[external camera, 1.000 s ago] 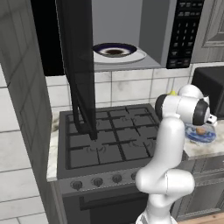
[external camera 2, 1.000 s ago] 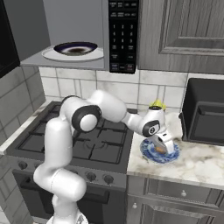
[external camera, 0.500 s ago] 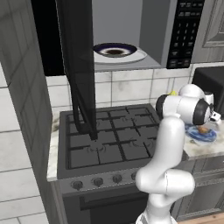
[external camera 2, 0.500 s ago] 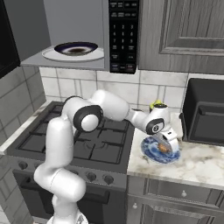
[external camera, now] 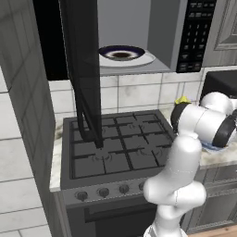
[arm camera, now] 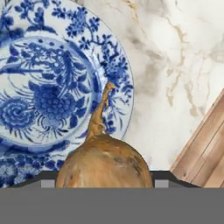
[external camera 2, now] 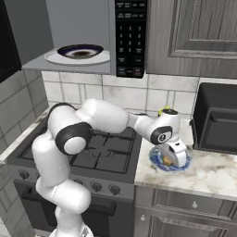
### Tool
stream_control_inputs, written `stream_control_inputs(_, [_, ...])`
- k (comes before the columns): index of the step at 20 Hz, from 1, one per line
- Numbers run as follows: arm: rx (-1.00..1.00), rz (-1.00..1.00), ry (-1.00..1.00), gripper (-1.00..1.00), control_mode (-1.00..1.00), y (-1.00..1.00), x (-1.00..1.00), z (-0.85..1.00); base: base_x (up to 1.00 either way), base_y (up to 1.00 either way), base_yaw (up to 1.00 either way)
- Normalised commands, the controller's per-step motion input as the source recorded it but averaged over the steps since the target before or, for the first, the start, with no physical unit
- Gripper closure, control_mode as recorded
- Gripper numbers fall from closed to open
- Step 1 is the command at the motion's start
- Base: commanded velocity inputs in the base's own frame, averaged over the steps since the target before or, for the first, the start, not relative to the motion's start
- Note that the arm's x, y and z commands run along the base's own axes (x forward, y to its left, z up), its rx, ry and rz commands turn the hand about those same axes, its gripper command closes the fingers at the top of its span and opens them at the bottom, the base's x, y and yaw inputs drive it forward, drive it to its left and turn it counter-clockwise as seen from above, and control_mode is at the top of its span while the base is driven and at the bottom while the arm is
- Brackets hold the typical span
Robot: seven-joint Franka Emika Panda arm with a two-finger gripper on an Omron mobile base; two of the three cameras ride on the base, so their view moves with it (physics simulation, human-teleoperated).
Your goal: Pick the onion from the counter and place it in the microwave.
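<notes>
One onion (arm camera: 104,162), orange-brown with a thin pointed tip, lying on one blue-and-white flowered plate (arm camera: 48,92) on the marbled bench (external camera 2: 208,169), right of the black stove (external camera: 115,148). Pincer (external camera 2: 175,155) lowered onto that plate; clenched or released, cannot tell. One microwave (external camera: 139,37) above the stove, door swung wide, with one dark-rimmed plate (external camera: 122,53) inside. White keypad buttons too small to read. One yellow-green item (external camera 2: 165,111) near the wall. White tiled wall, grey cabinets.
</notes>
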Motion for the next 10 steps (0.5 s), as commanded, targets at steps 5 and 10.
stream_control_inputs(5, [0.01,0.06,-0.08,1.0,-1.0,1.0,-0.96,1.0,0.0,0.0,0.0])
stream_control_inputs(10, [0.0,0.13,-0.12,1.0,-1.0,1.0,-0.85,1.0,0.0,0.0,0.0])
